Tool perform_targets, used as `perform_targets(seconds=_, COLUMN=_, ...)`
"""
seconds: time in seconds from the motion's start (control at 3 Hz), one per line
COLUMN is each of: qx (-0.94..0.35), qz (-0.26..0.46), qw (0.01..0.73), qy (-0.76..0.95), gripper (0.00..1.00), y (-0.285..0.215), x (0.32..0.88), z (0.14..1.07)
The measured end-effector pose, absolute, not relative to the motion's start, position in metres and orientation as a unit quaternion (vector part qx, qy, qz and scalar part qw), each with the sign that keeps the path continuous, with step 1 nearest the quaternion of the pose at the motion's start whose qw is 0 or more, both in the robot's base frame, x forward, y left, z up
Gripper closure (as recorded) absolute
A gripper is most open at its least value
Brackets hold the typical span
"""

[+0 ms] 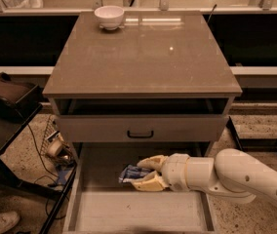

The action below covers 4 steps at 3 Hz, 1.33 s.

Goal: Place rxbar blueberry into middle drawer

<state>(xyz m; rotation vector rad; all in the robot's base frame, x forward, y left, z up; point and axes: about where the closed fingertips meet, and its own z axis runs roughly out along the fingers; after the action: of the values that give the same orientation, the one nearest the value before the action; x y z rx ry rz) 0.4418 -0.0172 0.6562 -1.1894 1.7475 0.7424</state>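
We look down on a grey-brown cabinet (143, 52) standing on a speckled floor (29, 152), with a white bowl (109, 16) at the back left of its glossy top. Below the top sits a closed grey drawer front (141, 128) with a small black handle (140, 134). Under that the middle drawer (138, 213) is pulled out towards us, its pale floor showing.

The robot's pale arm (241, 177) comes in from the lower right, lying nearly level and reaching leftwards over the right side wall of the open drawer. Its gripper (138, 174) sits inside the drawer's outline, over the rear half and near the centre line, just below the closed drawer front.

The two tan fingers (150, 162) are clamped on the rxbar blueberry (128, 173), one above and one below it. The bar's dark blue wrapper sticks out to the left of the fingertips, roughly flat. We cannot tell whether the bar touches the drawer floor or hangs just above it.
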Motion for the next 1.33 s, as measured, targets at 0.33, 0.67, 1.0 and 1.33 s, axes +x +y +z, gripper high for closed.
perform_targets(seconds=0.33, qx=-0.479, qz=0.299, qw=0.435, qy=0.702, gripper=1.00, y=-0.015, x=0.442, z=0.655)
perform_targets(seconds=0.67, qx=-0.475, qz=0.319, qw=0.428, qy=0.699, gripper=1.00, y=-0.002, x=0.446, z=0.638)
perform_targets(seconds=1.0, qx=-0.467, qz=0.333, qw=0.398, qy=0.716, gripper=1.00, y=0.019, x=0.452, z=0.568)
perform_targets(seconds=1.33, qx=-0.461, qz=0.334, qw=0.381, qy=0.728, gripper=1.00, y=0.030, x=0.457, z=0.518)
